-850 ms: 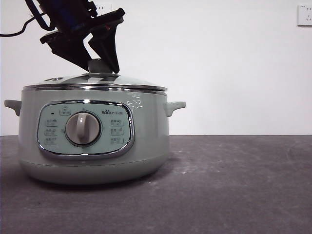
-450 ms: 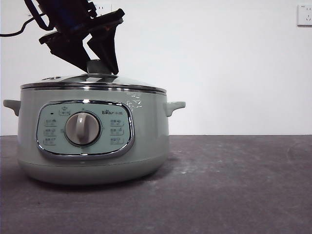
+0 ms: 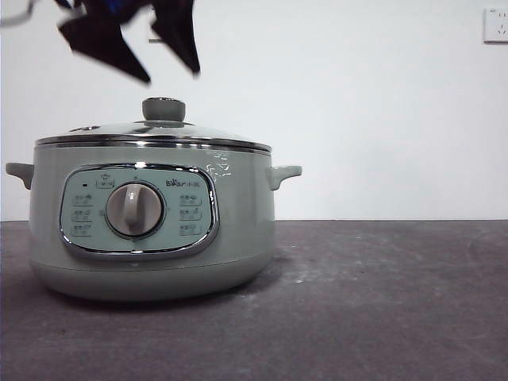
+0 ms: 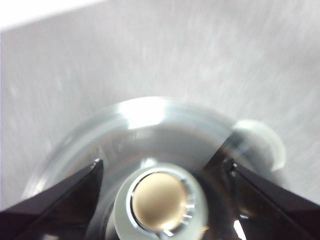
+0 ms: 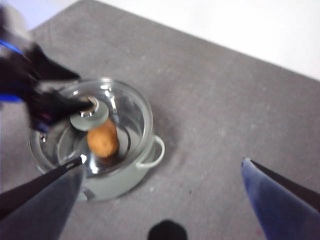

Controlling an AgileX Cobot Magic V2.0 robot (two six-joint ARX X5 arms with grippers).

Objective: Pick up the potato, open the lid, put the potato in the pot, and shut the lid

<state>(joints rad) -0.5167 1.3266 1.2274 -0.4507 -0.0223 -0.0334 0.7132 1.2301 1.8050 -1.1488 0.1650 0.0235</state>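
Note:
The pale green pot (image 3: 238, 214) stands at the left of the table with the lid (image 3: 119, 131) resting on it. The lid's knob (image 3: 163, 109) is free. My left gripper (image 3: 171, 75) hangs open a little above the knob, blurred by motion. In the left wrist view its jaws stand wide on either side of the knob (image 4: 160, 200), apart from it. In the right wrist view the potato (image 5: 103, 140) shows inside the pot (image 5: 135, 175) through the lid's clear top. My right gripper (image 5: 162, 162) is open and empty, high above the table to the pot's right.
Dark grey table (image 3: 381, 302) stretches right of the pot. A white wall is behind, with a socket (image 3: 496, 24) at the top right. One of the pot's side handles (image 3: 286, 173) sticks out to the right.
My left gripper was around the lid's knob. It has let go and risen straight up. The lid stays seated on the pot.

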